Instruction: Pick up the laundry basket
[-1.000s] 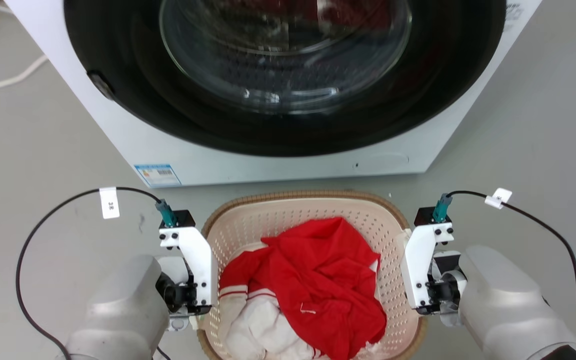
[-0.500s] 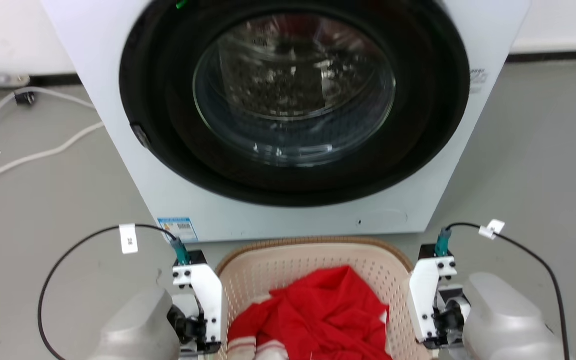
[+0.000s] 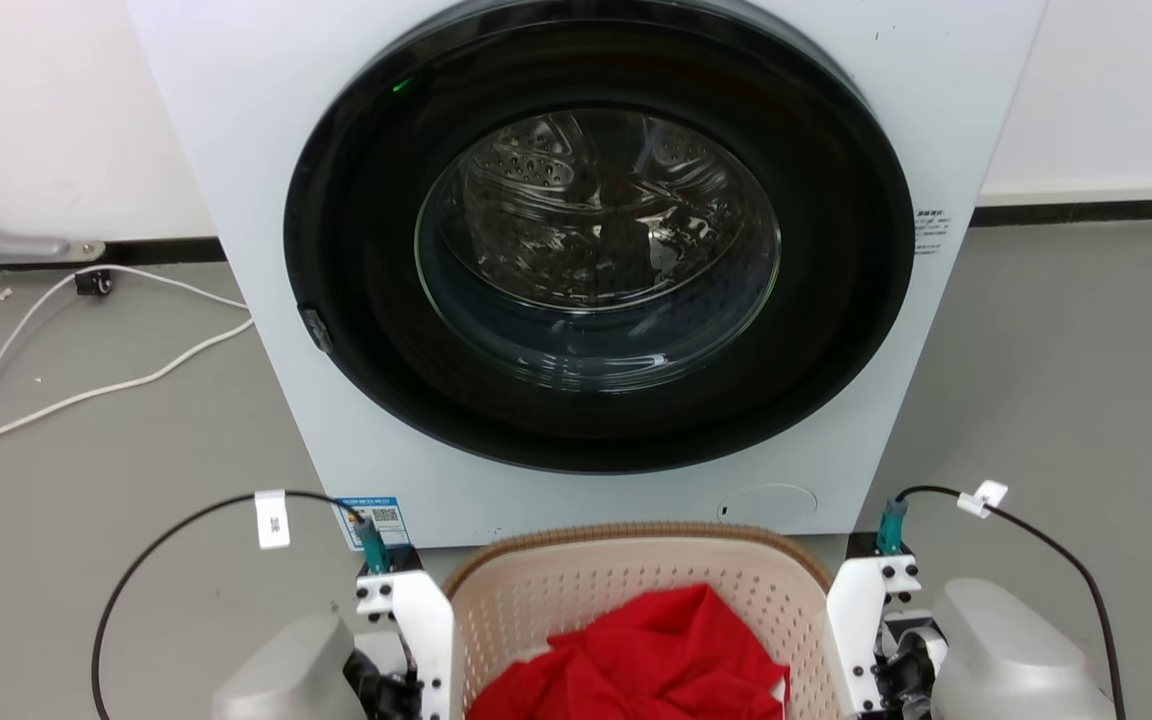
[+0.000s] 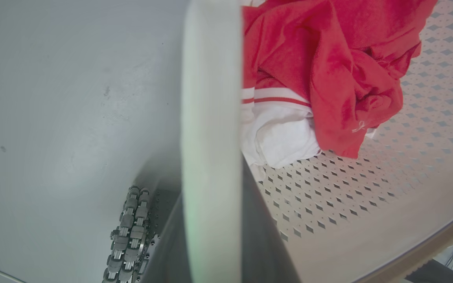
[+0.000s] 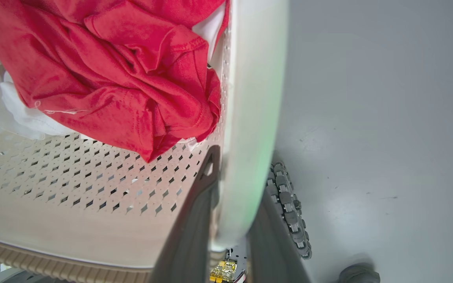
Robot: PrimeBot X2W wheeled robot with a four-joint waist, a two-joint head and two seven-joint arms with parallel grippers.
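Observation:
The laundry basket (image 3: 636, 565), cream perforated plastic with a brown woven-look rim, sits at the bottom of the head view between my two arms. Red clothing (image 3: 656, 660) and a white cloth (image 4: 281, 137) lie inside it. In the left wrist view my left gripper (image 4: 212, 220) is shut on the basket's white side handle (image 4: 210, 98), one dark finger on each side of it. My right gripper (image 5: 234, 204) is shut the same way on the other white handle (image 5: 254, 98). The left fingertips are below the head view's bottom edge, and the right ones are right at that edge.
A white washing machine (image 3: 596, 270) with its round glass door shut stands directly behind the basket. White cables (image 3: 86, 380) trail over the grey floor at the left. Roller wheels show below the handles (image 4: 128, 232) (image 5: 289, 204).
The head camera has risen and tipped up, so the washer's whole door shows and the basket has slid to the bottom edge. Both grippers remain at the basket's sides.

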